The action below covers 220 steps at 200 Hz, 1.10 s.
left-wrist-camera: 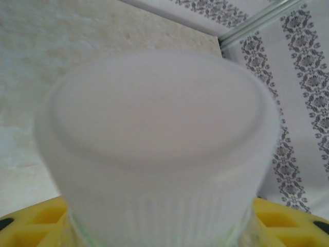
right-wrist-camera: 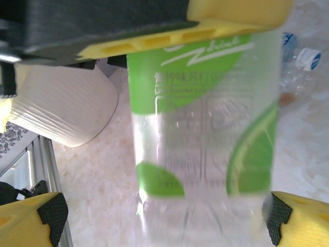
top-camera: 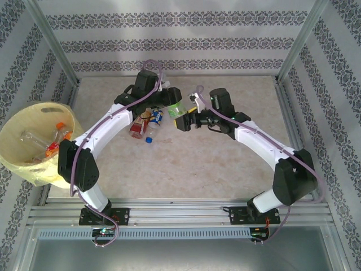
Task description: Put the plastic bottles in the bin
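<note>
A clear bottle with a green lime label [top-camera: 177, 108] [right-wrist-camera: 205, 128] hangs over the middle back of the table. My left gripper [top-camera: 171, 100] [left-wrist-camera: 164, 231] is shut on it near the neck. Its white cap [left-wrist-camera: 159, 144] [right-wrist-camera: 67, 108] sits right in front of the left wrist camera, and a yellow finger [right-wrist-camera: 154, 43] presses across the label. My right gripper [top-camera: 183, 120] [right-wrist-camera: 163, 221] stands open around the bottle's lower end, its pads [right-wrist-camera: 51, 216] well apart. A red-labelled bottle [top-camera: 137, 127] and a blue-labelled bottle [top-camera: 155, 117] lie on the table. The pale-yellow bin [top-camera: 39, 105] stands at the left.
Several bottles [top-camera: 56, 135] lie inside the bin. The blue-labelled bottle's end with a blue cap [top-camera: 149, 139] rests near the red-labelled one. Metal posts [top-camera: 293, 45] and patterned walls close in the table at the back and sides.
</note>
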Motion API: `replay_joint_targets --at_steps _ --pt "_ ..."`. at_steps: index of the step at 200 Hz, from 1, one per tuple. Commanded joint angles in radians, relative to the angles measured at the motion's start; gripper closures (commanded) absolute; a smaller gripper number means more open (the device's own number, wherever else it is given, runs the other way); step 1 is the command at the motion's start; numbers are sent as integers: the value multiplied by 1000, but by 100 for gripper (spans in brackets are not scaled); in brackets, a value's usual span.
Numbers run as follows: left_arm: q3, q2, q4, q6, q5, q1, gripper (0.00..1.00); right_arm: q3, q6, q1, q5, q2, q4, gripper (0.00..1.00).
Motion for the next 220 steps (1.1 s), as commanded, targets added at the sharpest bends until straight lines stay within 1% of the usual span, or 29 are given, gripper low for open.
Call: replay_joint_targets --at_steps 1,17,28,66,92,110,133,157,182,194,220 --pt "-2 -55 -16 9 -78 17 45 -3 -11 -12 30 -75 38 2" --pt "-6 -82 -35 24 -120 27 45 -53 34 -19 77 -117 133 2" --pt "-13 -106 -49 32 -150 33 43 -79 56 -24 119 -143 184 2" --pt "-37 -187 -85 62 -223 55 44 -92 97 -36 236 -202 220 2" --pt "-52 -245 -110 85 -269 71 44 -111 133 -38 379 -238 253 2" --pt "-55 -290 -132 107 -305 79 44 -120 129 -39 494 -256 250 2" --pt "-26 -336 -206 154 -359 85 44 -134 136 -49 600 -267 254 2" --pt "21 -390 -304 220 -459 85 44 -136 180 -71 630 -258 263 2" --pt "56 -450 -367 289 -584 86 44 -130 216 -83 622 -232 280 2" --pt "76 -469 -397 321 -652 86 43 -120 227 -84 615 -217 287 2" --pt "153 -480 -488 362 -847 103 42 -93 248 -88 593 -185 290 2"
